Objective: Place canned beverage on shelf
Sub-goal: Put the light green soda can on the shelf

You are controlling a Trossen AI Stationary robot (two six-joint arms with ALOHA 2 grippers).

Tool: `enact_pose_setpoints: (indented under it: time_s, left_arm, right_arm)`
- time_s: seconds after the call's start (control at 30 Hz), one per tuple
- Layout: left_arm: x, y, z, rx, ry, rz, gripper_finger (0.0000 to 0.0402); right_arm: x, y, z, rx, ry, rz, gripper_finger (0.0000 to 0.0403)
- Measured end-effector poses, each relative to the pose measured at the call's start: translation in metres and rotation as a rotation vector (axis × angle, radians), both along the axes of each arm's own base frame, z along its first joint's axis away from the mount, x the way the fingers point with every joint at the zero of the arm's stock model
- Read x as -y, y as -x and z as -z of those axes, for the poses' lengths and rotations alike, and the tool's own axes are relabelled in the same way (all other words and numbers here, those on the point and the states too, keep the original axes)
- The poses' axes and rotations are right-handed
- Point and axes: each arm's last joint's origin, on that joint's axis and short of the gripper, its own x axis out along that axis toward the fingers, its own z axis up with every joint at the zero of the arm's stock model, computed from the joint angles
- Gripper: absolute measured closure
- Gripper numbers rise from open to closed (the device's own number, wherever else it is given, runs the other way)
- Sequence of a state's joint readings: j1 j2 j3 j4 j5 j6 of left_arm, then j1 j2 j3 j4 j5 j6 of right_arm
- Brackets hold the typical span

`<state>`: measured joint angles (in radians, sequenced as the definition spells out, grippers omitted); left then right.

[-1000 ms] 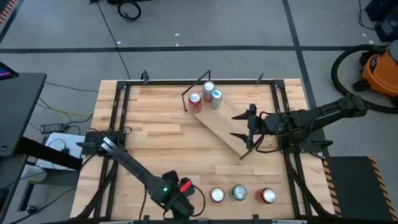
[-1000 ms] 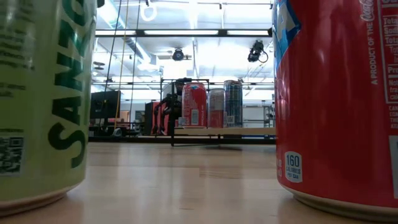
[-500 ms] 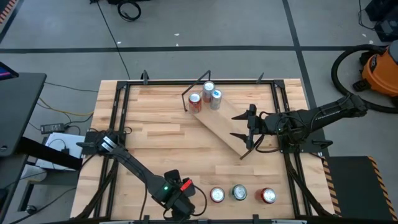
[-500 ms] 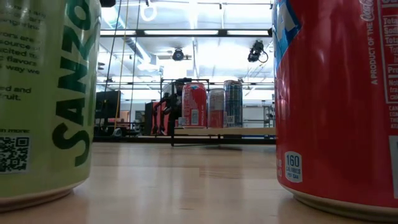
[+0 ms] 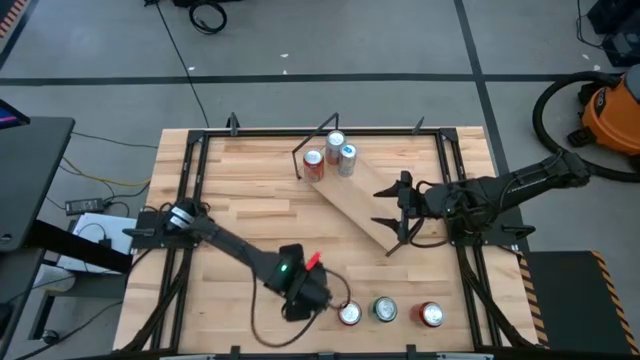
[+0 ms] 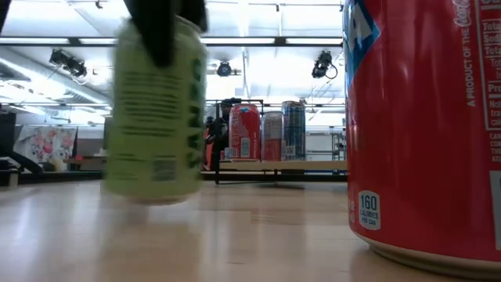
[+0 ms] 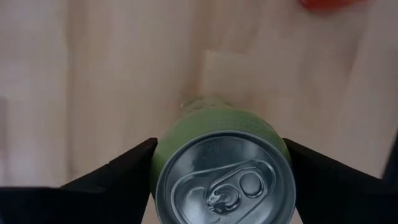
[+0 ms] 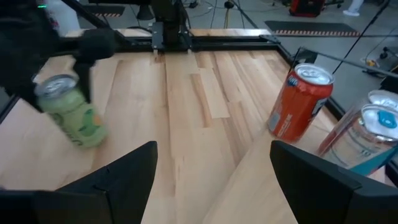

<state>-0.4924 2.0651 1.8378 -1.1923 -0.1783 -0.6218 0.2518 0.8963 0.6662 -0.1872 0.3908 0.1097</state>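
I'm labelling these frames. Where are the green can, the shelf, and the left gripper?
green can [image 7: 224, 180]: left wrist view, on its silver lid.
shelf [image 5: 362, 205]: high view, on a bare part of the wooden board.
left gripper [image 5: 300, 280]: high view, between its fingertips, closed around the green can.

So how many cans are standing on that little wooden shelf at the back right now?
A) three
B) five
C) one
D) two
A: the overhead view shows three can tops clustered at one end of the shelf, and the table-level view shows the three cans side by side.
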Motion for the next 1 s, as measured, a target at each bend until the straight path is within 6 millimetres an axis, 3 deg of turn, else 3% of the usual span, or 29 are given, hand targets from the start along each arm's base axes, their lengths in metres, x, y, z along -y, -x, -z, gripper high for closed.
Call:
enact_pose_setpoints:
  time_s: [0.33, 0.53, 0.73, 1.0]
  left_arm:
    - [-0.062, -0.024, -0.005, -0.017, -0.067, 0.117, 0.0088]
    - [-0.099, -0.027, -0.027, 0.029, -0.112, 0.175, 0.0088]
    - [-0.14, -0.029, -0.053, 0.134, -0.199, 0.156, 0.0088]
    - [-0.204, -0.044, -0.06, 0.264, -0.23, 0.03, 0.0088]
  right_arm:
    - [-0.004, 0.003, 0.005, -0.05, -0.008, -0.009, 0.008]
    - [-0.004, 0.003, 0.005, -0.058, 0.002, -0.009, 0.008]
    - [-0.003, 0.003, 0.005, -0.059, 0.02, -0.015, 0.008]
    - [0.0, 0.002, 0.006, -0.061, 0.027, -0.002, 0.008]
